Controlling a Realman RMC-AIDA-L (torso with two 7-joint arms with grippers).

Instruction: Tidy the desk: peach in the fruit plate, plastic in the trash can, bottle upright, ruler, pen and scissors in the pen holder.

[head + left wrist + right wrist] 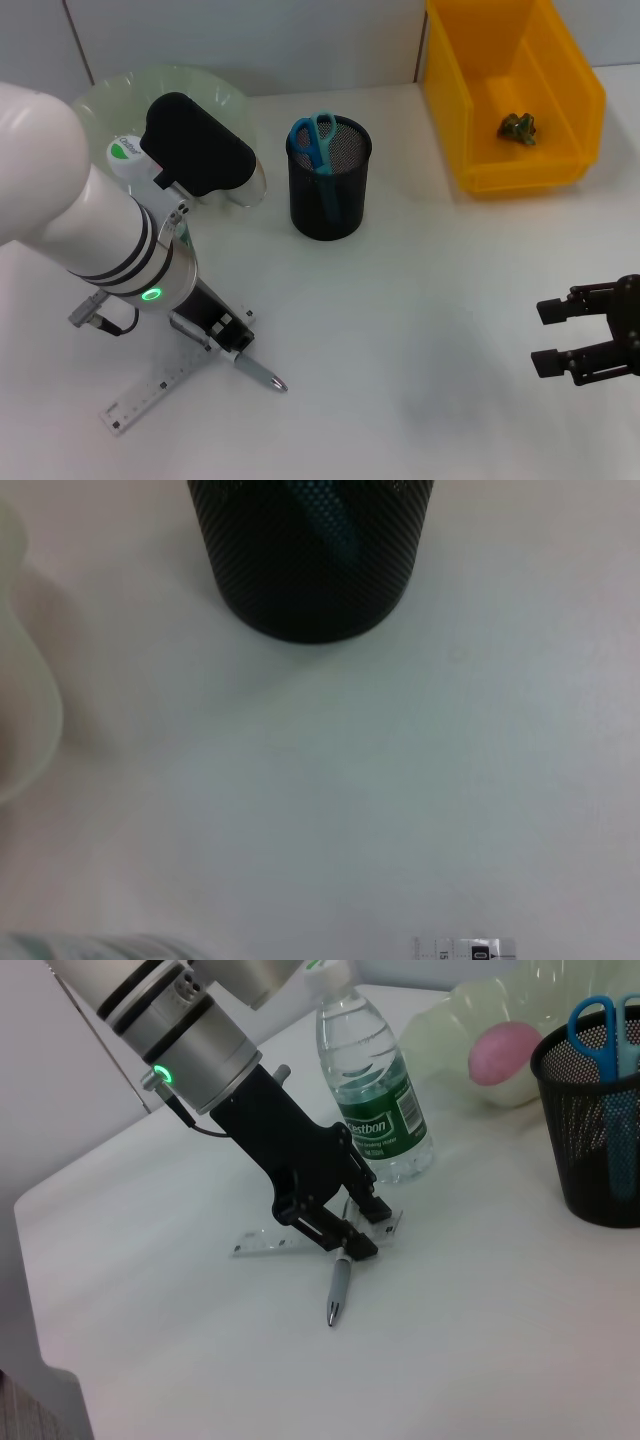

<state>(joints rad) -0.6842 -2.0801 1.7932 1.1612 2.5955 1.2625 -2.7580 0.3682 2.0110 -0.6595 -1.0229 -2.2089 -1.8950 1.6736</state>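
Far left, the ruler (150, 392) lies flat on the desk (420, 330), and the left gripper (352, 1232) is down right on top of it, fingers set either side of the ruler. The pen lies on the desk with its tip poking out toward the open side. I can't tell if the fingers have actually pinched the ruler or are just straddling it.

The ruler's my guess for the current target. The pen looks light, stiff and smooth, so it'll probably want to roll or swivel if it's caught off-centre. I'd grab nearer mid-barrel. The ruler underneath is thin clear plastic lying flat, so it'll be slippery and hard to get a finger under. An end or an edge is likely the only way in.

Just behind the arm, the bottle (372, 1090) is standing upright, and behind that the peach (505, 1052) sits in the plate (470, 1010). Moving right, the holder (329, 180) has the scissors (315, 140) in it, handles up. Further right, the can (520, 100) has a small dark crumpled bit (520, 127) inside.

Far right, the right gripper (590, 340) hovers with its fingers spread, nothing in them.

The desk is plain, white and smooth, with bare space in the middle.
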